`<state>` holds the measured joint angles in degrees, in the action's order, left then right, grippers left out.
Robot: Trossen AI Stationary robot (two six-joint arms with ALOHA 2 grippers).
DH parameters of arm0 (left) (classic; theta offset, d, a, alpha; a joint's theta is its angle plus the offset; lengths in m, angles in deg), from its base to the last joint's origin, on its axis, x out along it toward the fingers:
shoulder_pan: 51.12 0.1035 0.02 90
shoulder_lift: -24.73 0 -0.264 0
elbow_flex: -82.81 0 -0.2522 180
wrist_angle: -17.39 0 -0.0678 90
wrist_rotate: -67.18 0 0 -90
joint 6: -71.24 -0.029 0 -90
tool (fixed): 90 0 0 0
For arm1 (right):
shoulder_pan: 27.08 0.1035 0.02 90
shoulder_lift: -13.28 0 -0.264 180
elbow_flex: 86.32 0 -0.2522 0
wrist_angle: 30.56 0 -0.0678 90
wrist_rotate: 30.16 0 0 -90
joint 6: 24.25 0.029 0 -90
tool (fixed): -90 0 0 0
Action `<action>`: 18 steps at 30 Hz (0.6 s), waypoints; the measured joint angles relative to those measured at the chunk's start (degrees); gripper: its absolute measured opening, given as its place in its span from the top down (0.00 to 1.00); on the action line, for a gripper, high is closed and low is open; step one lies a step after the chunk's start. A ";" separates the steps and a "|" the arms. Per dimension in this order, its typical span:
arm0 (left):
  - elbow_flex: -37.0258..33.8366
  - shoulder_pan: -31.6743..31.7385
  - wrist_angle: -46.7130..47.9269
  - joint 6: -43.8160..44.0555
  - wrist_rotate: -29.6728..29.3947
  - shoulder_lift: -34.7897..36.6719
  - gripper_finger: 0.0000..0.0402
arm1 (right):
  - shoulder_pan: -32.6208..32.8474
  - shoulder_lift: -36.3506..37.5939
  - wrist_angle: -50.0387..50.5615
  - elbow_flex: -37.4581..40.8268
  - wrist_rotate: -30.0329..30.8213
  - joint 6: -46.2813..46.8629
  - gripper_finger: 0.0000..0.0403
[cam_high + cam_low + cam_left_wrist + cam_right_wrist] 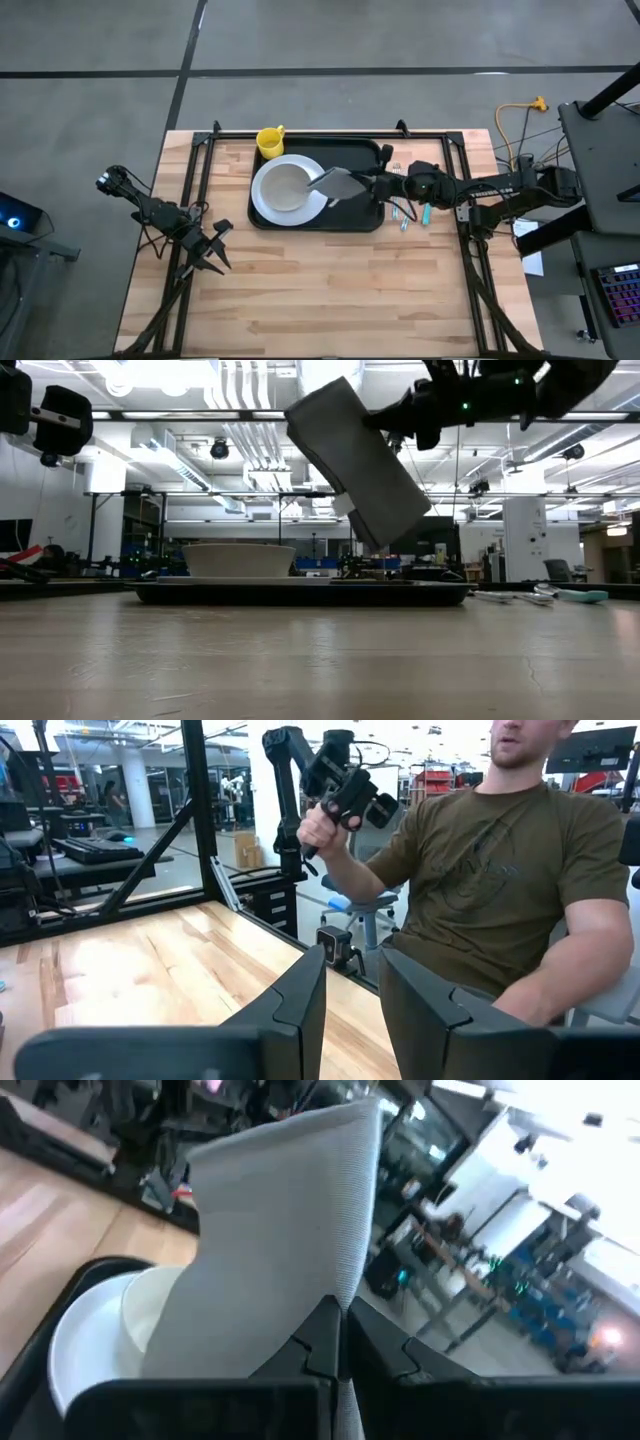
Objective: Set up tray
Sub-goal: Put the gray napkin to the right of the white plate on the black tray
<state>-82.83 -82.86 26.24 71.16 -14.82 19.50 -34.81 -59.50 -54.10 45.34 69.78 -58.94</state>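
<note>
The black tray (365, 218) lies mid-table. On it stands a white plate (262, 205) with a white bowl (287, 186) in it, both also seen in the low view as plate (165, 579) and bowl (238, 559). My right gripper (364, 184) hovers over the tray's right half, shut on a folded grey napkin (338, 183). The napkin (355, 460) is held high above the tray (300, 592). My left gripper (212, 252) waits open over the table's left side, far from the tray. My right gripper pinches the grey napkin between its two fingers at one edge (345, 1285), where the fingertips (322, 1325) close on it. The fingers come in about level from the table's right. The napkin is lifted clear above the tray and slants stiffly, folded in several layers.
A yellow cup (270, 140) stands at the tray's far left corner. Cutlery with teal handles (412, 211) lies on the wood just right of the tray, seen low as (560, 595). A person (500, 870) sits beyond the table edge holding a controller. Bare wood fills the table's near half.
</note>
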 joint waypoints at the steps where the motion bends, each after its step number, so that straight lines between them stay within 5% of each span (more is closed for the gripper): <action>1: 0.00 0.00 0.00 0.00 -0.01 0.00 0.81 | -0.27 -0.15 -2.00 0.70 -0.39 -1.04 0.98; 11: 0.00 0.00 0.01 0.00 -0.01 0.00 0.81 | -5.18 -1.21 -21.88 9.18 -5.10 -1.02 0.98; 18: 0.00 0.00 0.00 0.00 -0.01 0.00 0.81 | -9.79 -1.34 -22.69 10.83 -6.44 3.18 0.98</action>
<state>-82.83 -82.86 26.24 71.16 -14.83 19.50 -44.60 -60.84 -76.79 56.18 63.33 -55.76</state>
